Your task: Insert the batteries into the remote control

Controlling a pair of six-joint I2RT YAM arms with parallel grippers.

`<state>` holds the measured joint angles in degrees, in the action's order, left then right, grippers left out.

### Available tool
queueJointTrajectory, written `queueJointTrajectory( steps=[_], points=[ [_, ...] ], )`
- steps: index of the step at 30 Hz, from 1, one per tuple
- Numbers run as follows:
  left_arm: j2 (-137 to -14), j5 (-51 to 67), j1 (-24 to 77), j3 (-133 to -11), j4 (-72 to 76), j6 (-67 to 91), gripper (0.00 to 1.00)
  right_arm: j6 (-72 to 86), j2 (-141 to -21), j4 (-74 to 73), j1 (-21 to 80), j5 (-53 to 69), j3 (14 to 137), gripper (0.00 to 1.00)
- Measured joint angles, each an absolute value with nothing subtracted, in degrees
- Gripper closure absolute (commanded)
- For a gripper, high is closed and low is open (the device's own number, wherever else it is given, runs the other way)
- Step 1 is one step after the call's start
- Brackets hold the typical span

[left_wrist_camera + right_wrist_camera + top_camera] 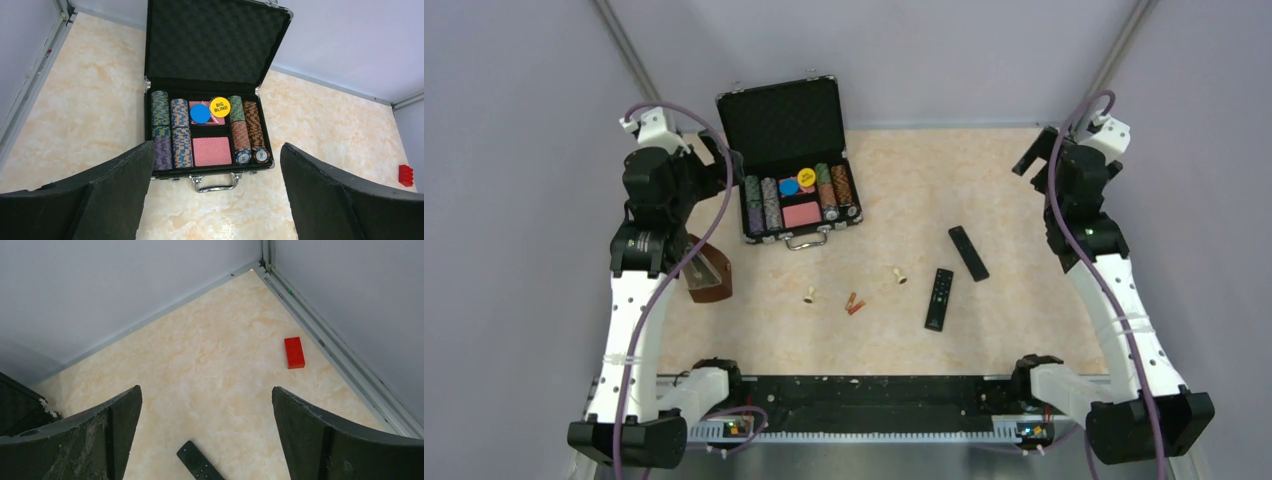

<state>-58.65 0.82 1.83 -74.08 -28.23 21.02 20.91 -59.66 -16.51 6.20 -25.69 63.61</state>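
Top external: remote control (pixel 940 298) long axis near-to-far, batteries (pixel 856 304) to its left; left claw (pixel 217 150), right claw (pixel 206 390) released.

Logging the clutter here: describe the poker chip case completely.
The poker chip case is black with metal-looking trim and handle on its near side. It rests open at the far left of the table, its foam-lined lid upright. Inside: rows of striped chips, two red card decks, a blue chip and a yellow BIG BLIND disc.
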Motion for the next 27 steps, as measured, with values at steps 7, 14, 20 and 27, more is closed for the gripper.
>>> queueJointTrajectory(
  steps=[7, 14, 20, 27],
  points=[
    [-58.57, -0.34, 1.83, -71.7, -27.9, 22.94, 0.01, 24.91, -62.74, -22.61, 6.2, -23.03, 63.96, 0.01],
    [-57.87, -0.93, 1.83, -67.02, -26.63, 24.51, 0.01, 28.69, -65.91, -25.15, 6.2, -14.48, 59.48, 0.06],
    [-56.53, -1.5, 1.83, -65.78, -25.58, 23.97, 0.01, 34.0, -67.24, -30.74, 12.71, -16.4, 56.38, 0.07],
    [-52.58, -2.37, 1.83, -60.62, -23.97, 23.73, 0.01, 42.98, -70.94, -37.19, 32.03, -25.12, 54.65, 0.07]
  ],
)
